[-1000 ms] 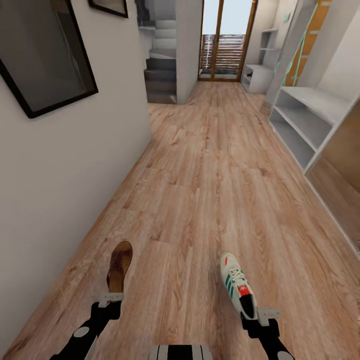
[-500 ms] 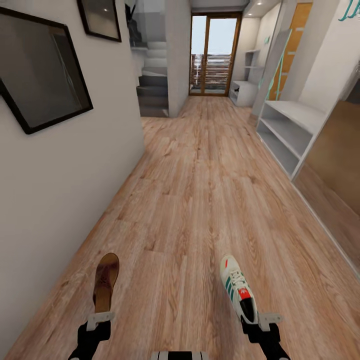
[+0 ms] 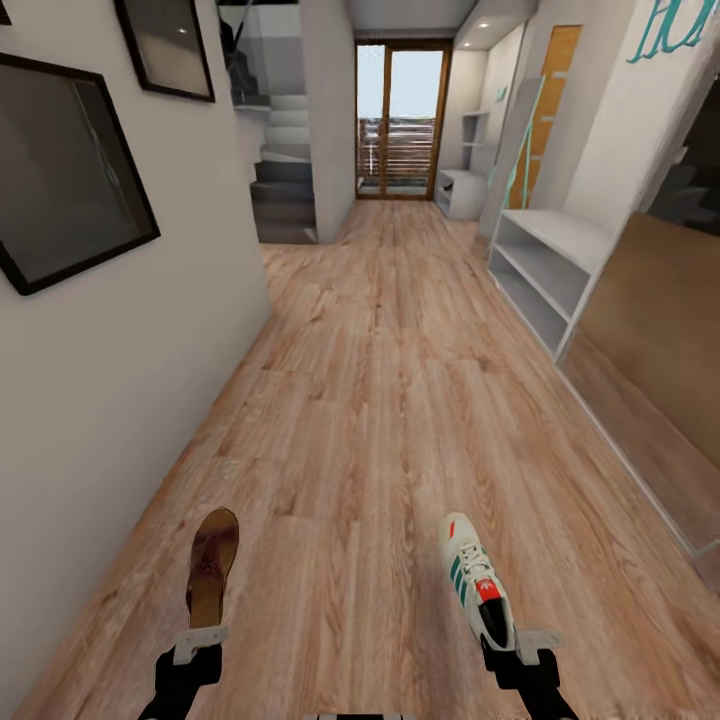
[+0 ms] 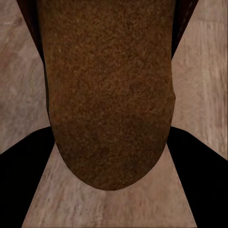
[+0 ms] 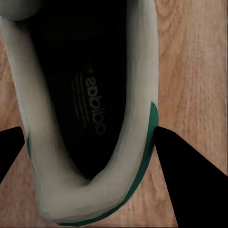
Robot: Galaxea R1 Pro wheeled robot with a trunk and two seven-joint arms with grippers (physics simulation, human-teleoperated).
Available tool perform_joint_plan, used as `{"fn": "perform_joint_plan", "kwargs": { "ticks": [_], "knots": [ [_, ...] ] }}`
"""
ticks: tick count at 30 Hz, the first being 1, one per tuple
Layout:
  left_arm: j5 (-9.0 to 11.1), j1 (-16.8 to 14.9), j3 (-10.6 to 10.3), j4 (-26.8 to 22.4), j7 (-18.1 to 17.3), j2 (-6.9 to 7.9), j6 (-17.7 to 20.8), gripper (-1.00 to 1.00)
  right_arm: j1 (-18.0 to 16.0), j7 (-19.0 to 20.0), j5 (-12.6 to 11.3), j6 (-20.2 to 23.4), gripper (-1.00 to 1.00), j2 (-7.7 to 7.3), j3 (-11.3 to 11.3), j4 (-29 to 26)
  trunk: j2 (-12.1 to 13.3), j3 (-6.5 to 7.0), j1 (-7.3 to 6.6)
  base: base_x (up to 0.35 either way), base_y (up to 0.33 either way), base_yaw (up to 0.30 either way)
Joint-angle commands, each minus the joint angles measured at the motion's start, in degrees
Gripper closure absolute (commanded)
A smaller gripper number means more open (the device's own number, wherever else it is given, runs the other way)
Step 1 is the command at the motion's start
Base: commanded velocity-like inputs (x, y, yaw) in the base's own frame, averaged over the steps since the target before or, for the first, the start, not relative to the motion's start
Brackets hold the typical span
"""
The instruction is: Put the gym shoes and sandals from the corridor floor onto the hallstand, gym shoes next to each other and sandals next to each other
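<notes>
A robot stands in a long corridor, carrying one shoe in each arm, low over the wood-plank floor (image 3: 400, 400). The left gripper (image 3: 198, 640) has its jaws clamped on the heel of a brown sandal (image 3: 210, 565). The right gripper (image 3: 525, 642) grips the heel of a white gym shoe (image 3: 475, 580) with green stripes. Both toes point away, down the corridor.

This looks like the carrying step. The pale hallstand (image 3: 545, 265), with its open shelves, stands far ahead along the right wall, well apart from the robot. Next it probably needs to drive forward, turn right and set both shoes onto the rack.

From the head, the whole corridor and rack are visible. The wrist cameras instead show close detail: the sandal's grainy sole (image 4: 109, 90) between dark fingers (image 4: 199, 180), and the sneaker's dark printed insole (image 5: 90, 109).
</notes>
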Motion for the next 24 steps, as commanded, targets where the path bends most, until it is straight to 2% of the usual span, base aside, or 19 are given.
{"fn": "perform_joint_plan", "kwargs": {
  "ticks": [1, 10, 19, 24],
  "knots": [
    [-0.4, 0.0, 0.5, 0.1, -0.4, -0.04, -0.2, 1.00, 0.0, 0.1, 0.6, -0.2, 1.00, 0.04, -0.4, 0.3, 0.4, 0.20, -0.24, 0.000, 0.000, -0.241],
    [-0.4, 0.0, 0.5, 0.2, -0.4, -0.10, -0.2, 1.00, 0.0, 0.1, 0.6, -0.2, 1.00, 0.05, -0.4, 0.7, 4.0, 2.29, -2.21, 0.000, 0.000, -0.244],
    [-0.4, 1.1, 0.4, -0.2, -0.5, -0.32, -0.4, 1.00, 0.0, 0.1, 0.6, -0.2, 1.00, 0.16, -0.4, 0.7, 4.0, 2.76, -2.21, 0.002, 0.000, -0.245],
    [-0.4, 1.4, 0.5, 0.0, -0.5, -0.31, -0.3, 1.00, 0.0, 0.2, 0.7, -0.2, 1.00, 0.26, -0.4, 0.7, 4.0, 2.85, -2.21, 0.261, 0.000, -0.078]
  ]
}}
